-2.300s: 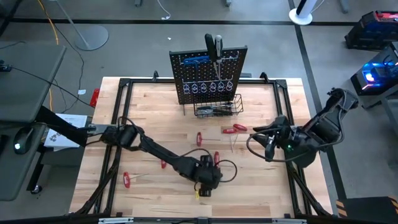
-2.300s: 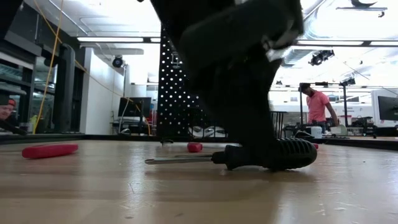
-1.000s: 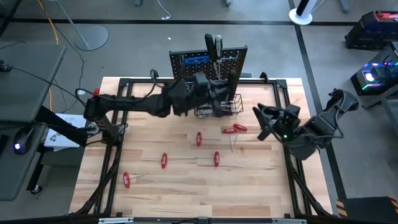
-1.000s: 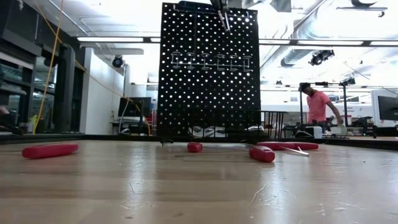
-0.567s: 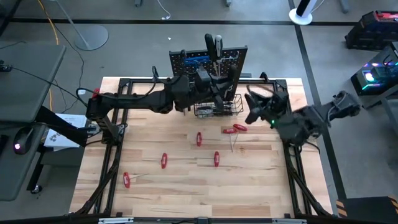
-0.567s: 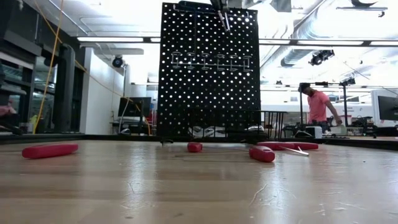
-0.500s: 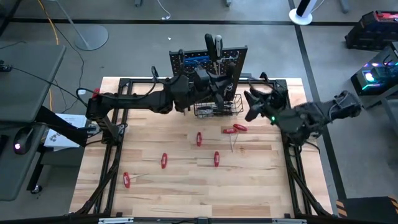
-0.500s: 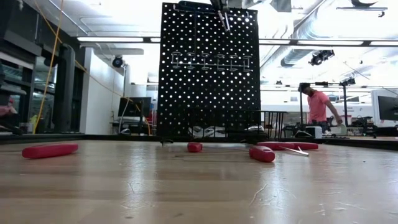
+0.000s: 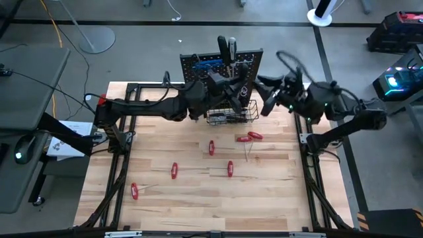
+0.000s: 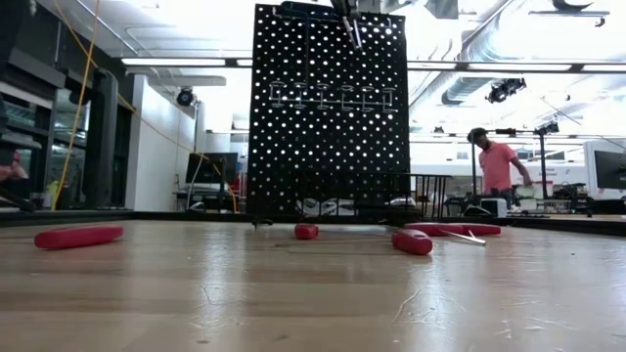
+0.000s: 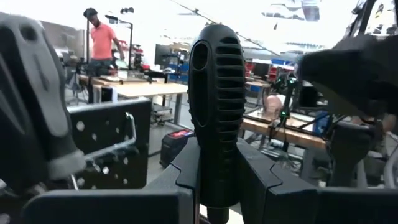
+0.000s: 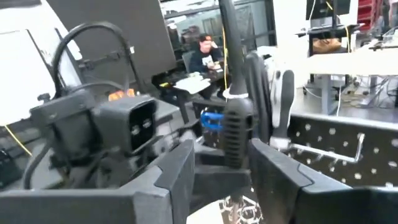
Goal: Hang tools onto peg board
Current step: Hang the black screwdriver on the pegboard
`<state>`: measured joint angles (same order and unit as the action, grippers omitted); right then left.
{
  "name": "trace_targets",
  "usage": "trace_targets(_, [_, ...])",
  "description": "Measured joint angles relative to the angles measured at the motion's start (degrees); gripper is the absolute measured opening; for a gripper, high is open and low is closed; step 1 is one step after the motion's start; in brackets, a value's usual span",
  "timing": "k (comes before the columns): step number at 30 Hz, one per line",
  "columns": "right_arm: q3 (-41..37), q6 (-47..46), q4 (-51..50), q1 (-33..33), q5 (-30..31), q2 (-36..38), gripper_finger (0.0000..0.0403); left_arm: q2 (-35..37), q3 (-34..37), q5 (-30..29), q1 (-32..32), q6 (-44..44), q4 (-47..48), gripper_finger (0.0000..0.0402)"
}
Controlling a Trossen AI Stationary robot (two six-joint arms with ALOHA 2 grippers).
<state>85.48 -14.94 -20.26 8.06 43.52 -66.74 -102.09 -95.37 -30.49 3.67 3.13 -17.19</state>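
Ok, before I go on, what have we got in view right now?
peg board: one, black, upright at the table's far edge.
wire basket: one, black, at the peg board's foot.
blue key: one, hanging on the board.
red-handled tools: five or six, red, lying scattered on the table; the pair nearest the basket overlaps.
black-handled screwdrivers: three, black, one upright in the left end effector, two hanging on the board.
table: one, pale wood.
people: two, one in a red shirt, one in dark clothes, in the room behind.
left end effector: shut on the screwdriver, at the board.
right end effector: open, beside the board's right side.
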Motion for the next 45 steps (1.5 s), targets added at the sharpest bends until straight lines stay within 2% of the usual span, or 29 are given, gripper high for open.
trace_targets(4, [0.1, 2.2, 0.8, -2.0, -3.3, -0.1, 0.0178, 0.1, 0.0, -0.3, 0.0, -2.7, -0.4, 0.0051])
trace_targets(10, [0.1, 5.7, 1.3, -3.7, -1.6, -2.2, 0.0224, 0.1, 0.0, -0.2, 0.0, -2.9, -0.4, 0.0051])
trace_targets(18, [-0.1, 7.5, 3.1, -6.0, -2.8, -4.4, 0.0227, 0.1, 0.1, 0.8, 0.9, -2.5, 1.1, 0.0051])
trace_targets(22, [0.0, 7.5, 3.4, -6.9, -6.3, -4.1, 0.0227, 0.1, 0.0, 8.6, 2.0, -3.6, 0.7, 0.0051])
trace_targets(29, [0.0, 9.0, 3.5, -7.0, -6.8, -3.3, 0.0227, 0.1, 0.0, 14.3, 2.0, -3.4, 1.2, 0.0051])
trace_targets(37, [0.0, 7.9, 2.6, -8.5, -11.0, -3.3, 0.0227, 0.1, 0.0, 13.5, 1.8, -5.9, -0.6, 0.0051])
trace_targets(41, [0.0, 7.4, 3.2, -9.2, -11.0, -3.3, 0.0205, 0.1, 0.0, 13.7, 1.8, -6.3, -0.7, 0.0051])
trace_targets(45, [0.0, 7.0, 3.4, -9.7, -11.3, -3.7, 0.0135, 0.1, 0.0, 13.7, 1.5, -6.4, -0.5, 0.0051])
